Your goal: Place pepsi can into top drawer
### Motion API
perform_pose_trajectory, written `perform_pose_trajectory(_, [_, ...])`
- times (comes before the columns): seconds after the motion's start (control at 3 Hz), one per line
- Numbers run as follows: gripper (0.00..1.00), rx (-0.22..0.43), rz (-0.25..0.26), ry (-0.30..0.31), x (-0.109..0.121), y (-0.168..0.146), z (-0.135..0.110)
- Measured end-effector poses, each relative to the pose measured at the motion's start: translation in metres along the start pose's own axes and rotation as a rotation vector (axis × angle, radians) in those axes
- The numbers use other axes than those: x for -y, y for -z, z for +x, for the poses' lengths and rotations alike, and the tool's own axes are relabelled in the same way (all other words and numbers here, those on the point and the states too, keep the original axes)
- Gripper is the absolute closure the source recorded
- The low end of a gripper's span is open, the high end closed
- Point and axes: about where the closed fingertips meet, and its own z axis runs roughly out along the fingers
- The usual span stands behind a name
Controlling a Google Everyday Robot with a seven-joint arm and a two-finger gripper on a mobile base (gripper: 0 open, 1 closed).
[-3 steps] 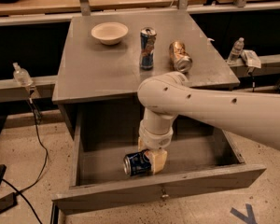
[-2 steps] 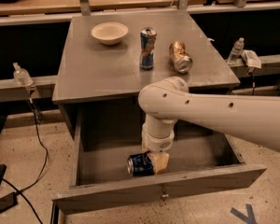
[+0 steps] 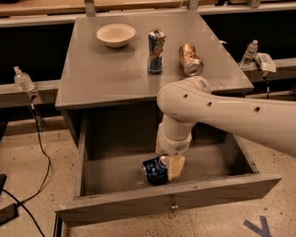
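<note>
The top drawer (image 3: 172, 194) of the grey cabinet stands pulled out, with a small knob (image 3: 173, 206) on its front panel. The pepsi can (image 3: 154, 170), dark blue, lies on its side inside the drawer near the front wall. My gripper (image 3: 168, 168) reaches down into the drawer from the white arm (image 3: 227, 117) and is open at the can's right end. One cream finger (image 3: 176, 166) shows beside the can. Whether the can rests on the drawer floor or hangs just above it cannot be told.
On the cabinet top (image 3: 103, 78) stand a white bowl (image 3: 116, 34) and a tall slim blue-and-silver can (image 3: 156, 51), and a gold can (image 3: 190, 59) lies on its side. Water bottles sit at the left (image 3: 22, 79) and right (image 3: 249, 53). A cable (image 3: 39, 137) runs along the floor.
The gripper has moved a little to the right inside the drawer, and the pepsi can has moved with it.
</note>
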Motion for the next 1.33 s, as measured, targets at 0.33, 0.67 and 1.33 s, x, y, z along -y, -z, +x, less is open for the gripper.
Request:
perform_pose_trajectory(0.33, [0.0, 0.009, 0.025, -0.016, 0.002, 0.005, 0.004])
perform_pose_trajectory(0.67, [0.0, 0.015, 0.035, -0.021, 0.003, 0.007, 0.005])
perform_pose_trajectory(1.33, [0.46, 0.028, 0.088, -0.011, 0.007, 0.045, 0.016])
